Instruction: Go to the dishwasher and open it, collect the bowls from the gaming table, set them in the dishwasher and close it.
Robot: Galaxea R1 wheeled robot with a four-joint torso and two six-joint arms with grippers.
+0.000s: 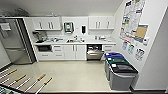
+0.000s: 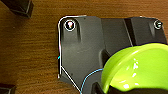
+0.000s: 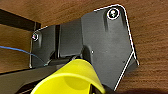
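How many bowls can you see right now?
2: a green bowl close before the left wrist camera, a yellow bowl close before the right wrist camera. Others may be hidden.

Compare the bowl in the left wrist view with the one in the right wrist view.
The green bowl is lime green; the yellow bowl is bright yellow. The green bowl shows its glossy inside with bright glints; the yellow bowl shows its rim and a duller inside. Both are plain, single-coloured bowls seen close up over a brown wood-grain surface.
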